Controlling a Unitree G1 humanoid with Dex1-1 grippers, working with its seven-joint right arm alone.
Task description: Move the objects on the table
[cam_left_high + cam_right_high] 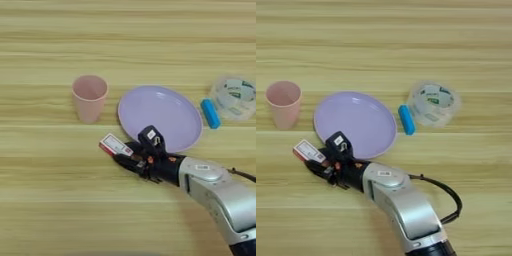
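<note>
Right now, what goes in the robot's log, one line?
right gripper: shut on packet | packet: left of plate | cup: upright, untouched

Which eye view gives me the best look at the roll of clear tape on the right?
The right eye view: the roll of clear tape sits whole, well inside the picture, beside the small blue oblong object. In the left eye view the roll sits hard against the right edge, its rim barely fitting.

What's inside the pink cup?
Nothing shows inside the pink cup: it stands upright and only its pale inner wall is visible from this angle. The cup's very bottom is hidden by its near wall.
</note>
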